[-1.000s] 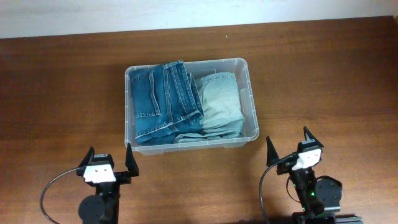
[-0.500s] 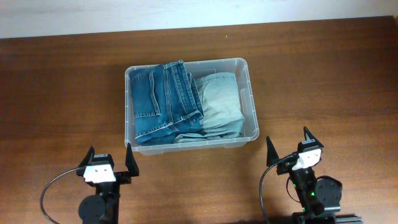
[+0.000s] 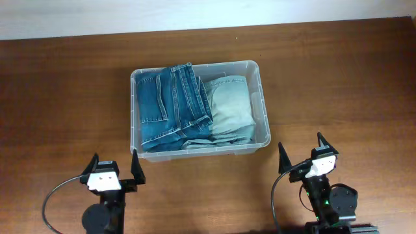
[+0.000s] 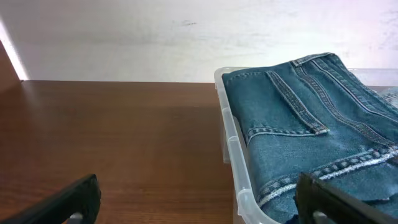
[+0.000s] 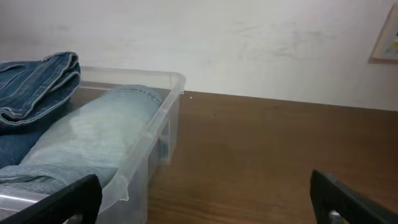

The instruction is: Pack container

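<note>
The dark jeans (image 3: 170, 107) and light jeans (image 3: 231, 112) fill the container (image 3: 266, 120) (it looks packed), so the left end effector (image 3: 115, 158) and right end effector (image 3: 300, 142) wait nearby, spread wide, empty.

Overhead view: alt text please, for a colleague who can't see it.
A clear plastic container on a wooden table holds dark blue jeans and pale blue jeans, folded side by side. The left pincer and right pincer sit open and empty near the frame's bottom edge.

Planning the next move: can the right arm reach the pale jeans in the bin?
Probably yes: the right pincer is open, and the pale blue folded jeans lie mostly uncovered in the clear plastic bin on that side.
</note>
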Robot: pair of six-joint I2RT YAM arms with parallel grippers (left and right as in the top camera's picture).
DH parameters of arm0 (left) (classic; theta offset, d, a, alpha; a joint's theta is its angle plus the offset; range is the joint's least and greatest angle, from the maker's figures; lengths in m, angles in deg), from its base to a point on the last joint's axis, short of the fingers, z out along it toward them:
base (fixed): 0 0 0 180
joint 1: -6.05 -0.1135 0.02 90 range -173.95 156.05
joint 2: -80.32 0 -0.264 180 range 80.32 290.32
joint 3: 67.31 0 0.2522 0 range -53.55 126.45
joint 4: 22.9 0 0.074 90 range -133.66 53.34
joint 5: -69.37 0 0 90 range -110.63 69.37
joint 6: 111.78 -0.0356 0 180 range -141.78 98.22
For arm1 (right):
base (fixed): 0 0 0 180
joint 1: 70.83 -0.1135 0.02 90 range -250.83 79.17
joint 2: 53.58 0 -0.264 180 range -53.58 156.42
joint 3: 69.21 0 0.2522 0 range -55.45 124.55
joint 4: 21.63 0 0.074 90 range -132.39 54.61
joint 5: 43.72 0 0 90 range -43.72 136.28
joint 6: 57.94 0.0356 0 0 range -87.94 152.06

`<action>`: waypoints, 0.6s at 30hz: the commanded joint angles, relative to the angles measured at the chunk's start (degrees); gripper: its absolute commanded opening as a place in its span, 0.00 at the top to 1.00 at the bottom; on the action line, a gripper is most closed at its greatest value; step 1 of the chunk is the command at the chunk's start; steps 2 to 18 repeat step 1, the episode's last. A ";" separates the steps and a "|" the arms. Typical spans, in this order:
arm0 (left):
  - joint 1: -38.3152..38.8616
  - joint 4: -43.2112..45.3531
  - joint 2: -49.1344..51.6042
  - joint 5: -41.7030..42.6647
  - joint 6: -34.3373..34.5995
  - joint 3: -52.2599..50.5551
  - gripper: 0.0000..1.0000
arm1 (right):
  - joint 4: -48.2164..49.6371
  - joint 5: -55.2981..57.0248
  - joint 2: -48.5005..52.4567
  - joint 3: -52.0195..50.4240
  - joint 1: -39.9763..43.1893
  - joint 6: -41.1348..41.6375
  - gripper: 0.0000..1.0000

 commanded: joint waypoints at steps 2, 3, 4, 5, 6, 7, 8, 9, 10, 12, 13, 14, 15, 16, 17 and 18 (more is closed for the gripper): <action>0.26 0.22 -0.66 -0.59 -0.90 -0.50 0.00 | -0.26 -0.74 -0.48 -0.28 0.44 0.24 0.02; 0.26 0.22 -0.66 -0.59 -0.90 -0.50 0.00 | -0.26 -0.74 -0.48 -0.28 0.44 0.24 0.02; 0.26 0.22 -0.66 -0.59 -0.90 -0.50 0.00 | -0.26 -0.74 -0.48 -0.28 0.44 0.24 0.02; 0.26 0.22 -0.66 -0.59 -0.90 -0.50 0.00 | -0.26 -0.74 -0.48 -0.28 0.44 0.24 0.02; 0.26 0.22 -0.66 -0.59 -0.90 -0.50 0.00 | -0.26 -0.74 -0.48 -0.28 0.44 0.24 0.02; 0.26 0.22 -0.66 -0.59 -0.90 -0.50 0.00 | -0.26 -0.74 -0.48 -0.28 0.44 0.24 0.02; 0.26 0.22 -0.66 -0.59 -0.90 -0.50 0.00 | -0.26 -0.74 -0.48 -0.28 0.44 0.24 0.02; 0.26 0.22 -0.66 -0.59 -0.90 -0.50 0.00 | -0.26 -0.74 -0.48 -0.28 0.44 0.24 0.02; 0.26 0.22 -0.66 -0.59 -0.90 -0.50 0.00 | -0.26 -0.74 -0.48 -0.28 0.44 0.24 0.02; 0.26 0.22 -0.66 -0.59 -0.90 -0.50 0.00 | -0.26 -0.74 -0.48 -0.28 0.44 0.24 0.02; 0.26 0.22 -0.66 -0.59 -0.90 -0.50 0.00 | -0.26 -0.74 -0.48 -0.28 0.44 0.24 0.02; 0.26 0.22 -0.66 -0.59 -0.90 -0.50 0.00 | -0.26 -0.74 -0.48 -0.28 0.44 0.24 0.02; 0.26 0.22 -0.66 -0.59 -0.90 -0.50 0.00 | -0.26 -0.74 -0.48 -0.28 0.44 0.24 0.02; 0.26 0.22 -0.66 -0.59 -0.90 -0.50 0.00 | -0.26 -0.74 -0.48 -0.28 0.44 0.24 0.02; 0.26 0.22 -0.66 -0.59 -0.90 -0.50 0.00 | -0.26 -0.74 -0.48 -0.28 0.44 0.24 0.02; 0.26 0.22 -0.66 -0.59 -0.90 -0.50 0.00 | -0.26 -0.74 -0.48 -0.28 0.44 0.24 0.02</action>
